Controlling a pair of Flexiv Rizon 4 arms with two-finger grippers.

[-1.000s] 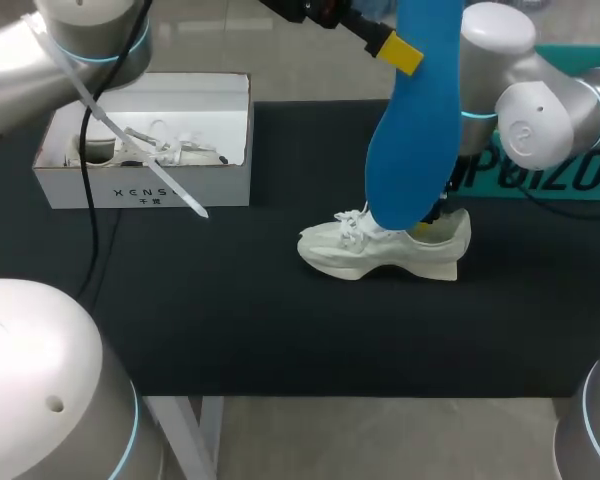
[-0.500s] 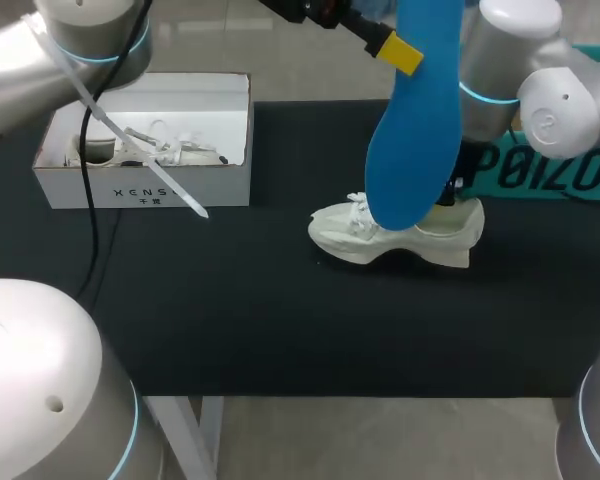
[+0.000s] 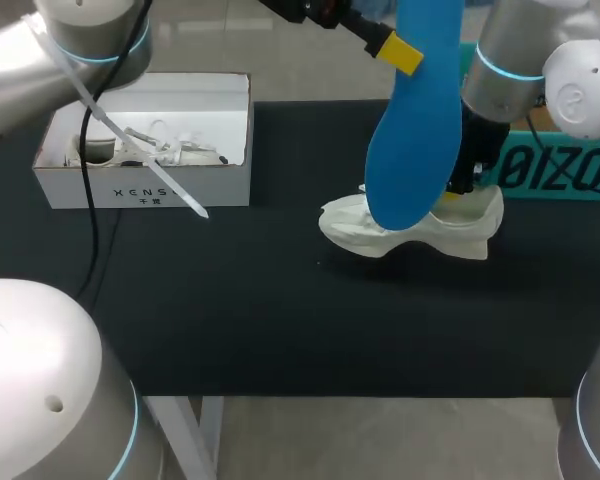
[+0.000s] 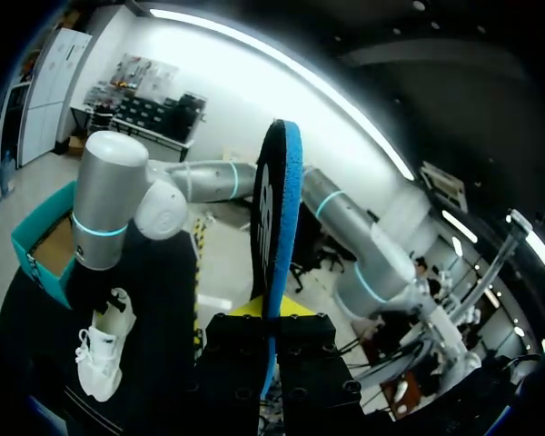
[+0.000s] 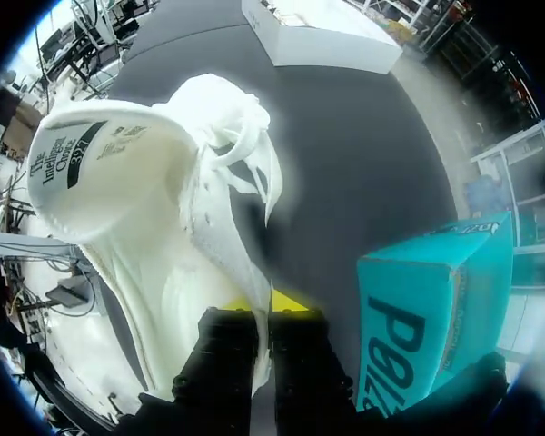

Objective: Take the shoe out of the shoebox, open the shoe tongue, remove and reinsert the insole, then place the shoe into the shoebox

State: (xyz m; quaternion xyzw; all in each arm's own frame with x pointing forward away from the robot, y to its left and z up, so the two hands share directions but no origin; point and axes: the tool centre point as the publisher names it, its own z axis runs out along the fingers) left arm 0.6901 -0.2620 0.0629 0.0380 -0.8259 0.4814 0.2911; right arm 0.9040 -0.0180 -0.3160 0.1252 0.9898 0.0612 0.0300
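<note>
Above bench (image 3: 230,300), our left jaws clamp insole (image 3: 412,140) upright, clear; our right jaws, seemingly pinching shoe (image 3: 450,235) collar, steady it for reinsertion.

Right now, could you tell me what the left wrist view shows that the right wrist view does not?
Only the left wrist view: the blue foam insole, edge-on, clamped in the left gripper. Only the right wrist view: the white cardboard shoebox and the printed inside of the white lace-up shoe. Both: that shoe, the teal box and the black table.
</note>
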